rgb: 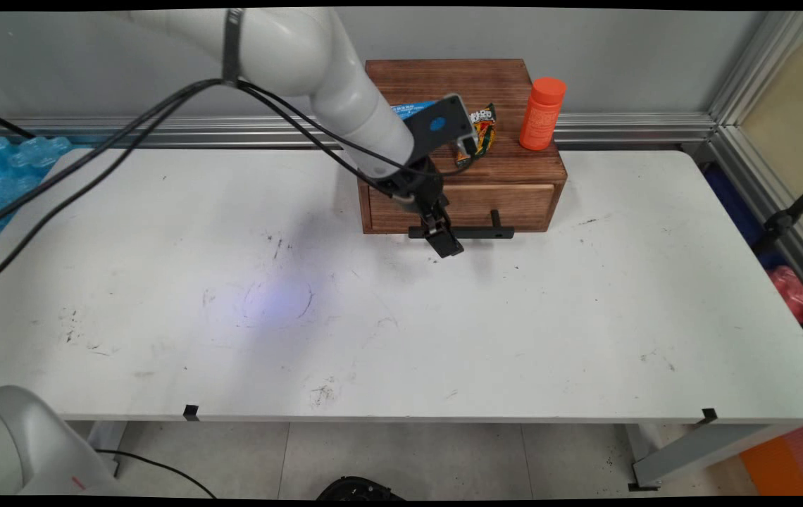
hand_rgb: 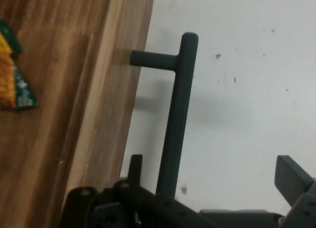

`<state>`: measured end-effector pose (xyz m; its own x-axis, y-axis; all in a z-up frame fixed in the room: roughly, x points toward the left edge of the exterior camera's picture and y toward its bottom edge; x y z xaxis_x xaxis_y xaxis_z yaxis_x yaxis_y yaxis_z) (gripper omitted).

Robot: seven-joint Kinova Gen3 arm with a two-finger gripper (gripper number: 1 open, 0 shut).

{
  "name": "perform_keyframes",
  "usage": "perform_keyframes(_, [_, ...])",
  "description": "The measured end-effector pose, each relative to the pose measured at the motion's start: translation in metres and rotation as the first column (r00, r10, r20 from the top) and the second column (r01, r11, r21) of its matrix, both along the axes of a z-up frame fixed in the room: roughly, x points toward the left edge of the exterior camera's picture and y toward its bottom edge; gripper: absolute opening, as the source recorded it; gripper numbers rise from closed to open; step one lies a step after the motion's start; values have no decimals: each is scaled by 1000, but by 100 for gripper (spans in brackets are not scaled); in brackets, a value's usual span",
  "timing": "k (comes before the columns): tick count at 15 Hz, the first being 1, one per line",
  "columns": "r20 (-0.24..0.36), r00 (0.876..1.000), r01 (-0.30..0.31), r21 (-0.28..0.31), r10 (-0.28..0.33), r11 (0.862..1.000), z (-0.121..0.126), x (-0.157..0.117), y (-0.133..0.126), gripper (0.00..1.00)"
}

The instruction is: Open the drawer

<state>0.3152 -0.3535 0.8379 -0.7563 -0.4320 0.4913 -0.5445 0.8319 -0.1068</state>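
Observation:
A brown wooden box with one drawer stands at the back of the white table. The drawer front lies flush with the box. Its black bar handle sticks out toward the table's near side. My gripper is open at the handle's left end. In the hand view the bar runs between the two fingers, close to the one on the box's side, with a wide gap to the other. Nothing is gripped.
On top of the box stand an orange bottle at the right, a yellow-green snack packet in the middle and a blue packet partly behind my wrist. Black cables hang left of the arm.

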Motion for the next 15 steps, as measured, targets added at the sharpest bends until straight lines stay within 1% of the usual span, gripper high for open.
perform_keyframes(7, [68, 997, 31, 33, -34, 999, -32, -18, -10, 100])
perform_keyframes(15, [112, 992, 59, 60, -65, 996, -55, -26, -14, 100])
